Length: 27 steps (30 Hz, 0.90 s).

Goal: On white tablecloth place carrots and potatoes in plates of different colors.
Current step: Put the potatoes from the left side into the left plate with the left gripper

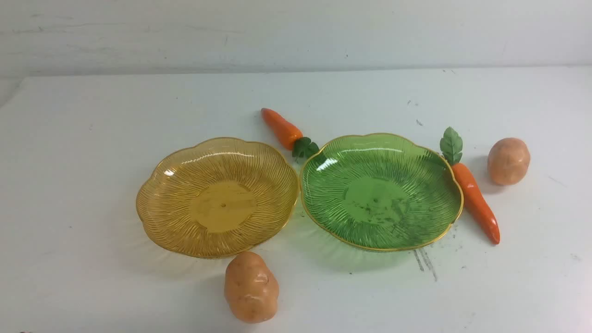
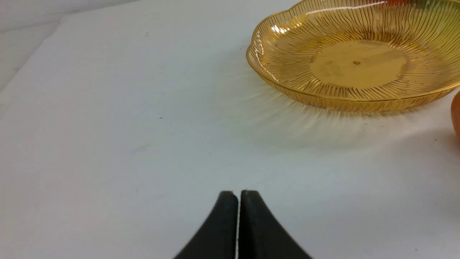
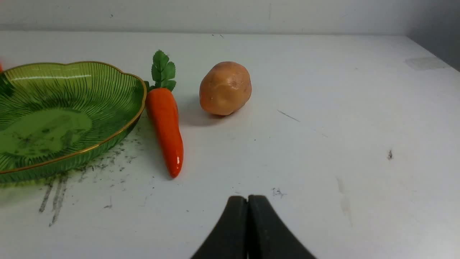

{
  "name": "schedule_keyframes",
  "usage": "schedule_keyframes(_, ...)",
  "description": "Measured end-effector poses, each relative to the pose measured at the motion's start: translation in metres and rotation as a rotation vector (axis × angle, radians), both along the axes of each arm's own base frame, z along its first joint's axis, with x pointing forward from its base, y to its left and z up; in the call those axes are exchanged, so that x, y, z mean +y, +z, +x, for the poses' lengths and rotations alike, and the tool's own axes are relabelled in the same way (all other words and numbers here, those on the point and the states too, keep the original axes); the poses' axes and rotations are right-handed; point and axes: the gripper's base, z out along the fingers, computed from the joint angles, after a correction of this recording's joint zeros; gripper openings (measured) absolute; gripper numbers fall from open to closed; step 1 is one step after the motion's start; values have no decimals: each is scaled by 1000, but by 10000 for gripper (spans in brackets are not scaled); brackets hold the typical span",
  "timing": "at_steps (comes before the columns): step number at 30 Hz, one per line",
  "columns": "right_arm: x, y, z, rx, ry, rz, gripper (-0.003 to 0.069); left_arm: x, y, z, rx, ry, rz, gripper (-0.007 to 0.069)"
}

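Note:
On the white tablecloth (image 1: pixel 92 185) an amber-yellow plate (image 1: pixel 157 222) and a green plate (image 1: pixel 430 222) stand side by side, both empty. A short carrot (image 1: pixel 280 128) lies behind them. A longer carrot (image 1: pixel 476 201) lies against the green plate's right rim. One potato (image 1: pixel 508 161) rests at the far right, another potato (image 1: pixel 251 286) in front of the yellow plate. Neither arm shows in the front view. My left gripper (image 2: pixel 239 194) is shut and empty over bare cloth, short of the yellow plate (image 2: pixel 280 86). My right gripper (image 3: pixel 247 199) is shut and empty, short of the longer carrot (image 3: pixel 166 122) and a potato (image 3: pixel 225 88).
A pale wall (image 1: pixel 296 32) rises behind the table's far edge. Dark scuffs (image 1: pixel 425 261) mark the cloth in front of the green plate. The table's right edge (image 3: pixel 431 54) shows in the right wrist view.

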Motion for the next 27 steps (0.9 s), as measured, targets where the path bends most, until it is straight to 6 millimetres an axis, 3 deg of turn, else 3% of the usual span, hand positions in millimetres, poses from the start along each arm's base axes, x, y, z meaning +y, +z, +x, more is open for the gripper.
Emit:
schedule_keyframes(22,0,0,0,0,0,0,-15,0,0,0,0,0,-3,-3)
schedule_keyframes(25,0,0,0,0,0,0,-15,-2,2,1,-25,9,-108,-3)
schedule_keyframes(27,0,0,0,0,0,0,-15,-5,8,2,-73,23,-301,-3)
